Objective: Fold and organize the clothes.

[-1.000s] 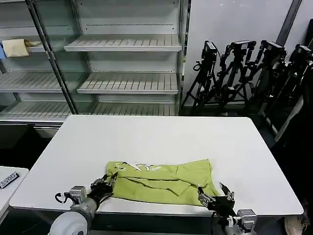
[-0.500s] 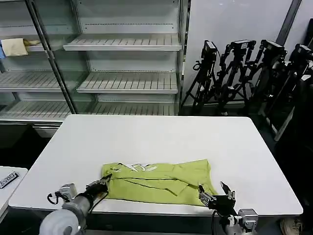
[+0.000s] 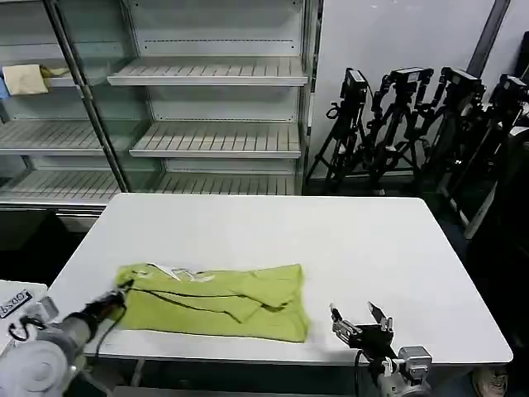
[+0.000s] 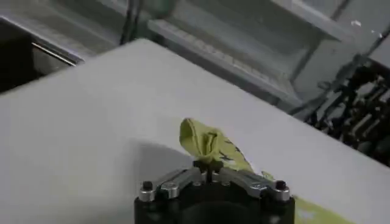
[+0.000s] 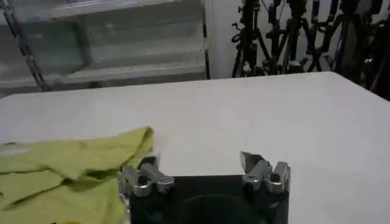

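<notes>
The lime yellow-green T-shirt (image 3: 215, 299) lies folded into a long band on the near left part of the white table (image 3: 273, 231). My left gripper (image 3: 122, 291) is at the shirt's left end, shut on a pinch of its fabric (image 4: 204, 141) just off the table's front left edge. My right gripper (image 3: 357, 321) stands open at the table's front edge, right of the shirt's right end (image 5: 137, 143), with nothing between its fingers.
Metal shelving (image 3: 207, 107) stands behind the table, with a pale cream cloth (image 3: 25, 78) on an upper left shelf. Black tripods (image 3: 421, 116) stand at the back right. A smaller white surface (image 3: 12, 302) sits at the left.
My left gripper has pulled left with the shirt's end in it, dragging the whole shirt leftward across the table. The shirt's right end has slid away from the right gripper.
</notes>
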Tool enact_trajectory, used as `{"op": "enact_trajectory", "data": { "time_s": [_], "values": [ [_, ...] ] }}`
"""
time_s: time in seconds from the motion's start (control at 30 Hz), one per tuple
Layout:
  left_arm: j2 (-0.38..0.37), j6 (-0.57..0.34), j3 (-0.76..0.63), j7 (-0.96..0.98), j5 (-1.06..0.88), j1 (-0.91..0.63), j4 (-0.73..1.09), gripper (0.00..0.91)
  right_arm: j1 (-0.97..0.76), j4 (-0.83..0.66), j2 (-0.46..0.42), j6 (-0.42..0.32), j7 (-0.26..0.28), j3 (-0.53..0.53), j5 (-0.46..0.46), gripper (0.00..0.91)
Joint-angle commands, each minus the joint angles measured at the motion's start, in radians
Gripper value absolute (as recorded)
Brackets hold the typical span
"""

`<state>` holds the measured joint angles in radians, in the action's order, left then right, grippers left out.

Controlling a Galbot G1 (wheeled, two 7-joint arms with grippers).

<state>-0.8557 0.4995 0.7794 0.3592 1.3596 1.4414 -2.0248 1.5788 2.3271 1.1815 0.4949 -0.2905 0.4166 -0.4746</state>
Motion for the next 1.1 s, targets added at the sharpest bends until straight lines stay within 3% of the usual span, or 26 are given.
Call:
{"op": "enact_trajectory", "data": {
  "time_s": [0.03, 0.3, 0.53, 0.9, 1.1],
  "values": [
    [-0.004, 0.020, 0.114, 0.033, 0.359, -0.009, -0.112, 0.020, -0.014, -0.009, -0.012, -0.012, 0.003, 0.001, 0.008, 0.907],
    [-0.095, -0.036, -0.131, 0.007, 0.315, -0.064, -0.251, 0.030, -0.047, -0.013, -0.048, -0.022, 0.013, 0.006, 0.027, 0.907],
    [-0.142, -0.068, -0.325, 0.007, 0.232, -0.142, -0.266, 0.030, -0.056, -0.016, -0.062, -0.026, 0.020, 0.016, 0.025, 0.907],
    [-0.242, -0.092, -0.629, 0.013, 0.084, -0.291, -0.140, 0.030, -0.057, -0.024, -0.069, -0.032, 0.026, 0.033, 0.020, 0.907],
    [-0.295, -0.098, -0.724, 0.013, 0.019, -0.358, -0.017, 0.030, -0.062, -0.030, -0.076, -0.037, 0.028, 0.037, 0.017, 0.907]
  ]
}}
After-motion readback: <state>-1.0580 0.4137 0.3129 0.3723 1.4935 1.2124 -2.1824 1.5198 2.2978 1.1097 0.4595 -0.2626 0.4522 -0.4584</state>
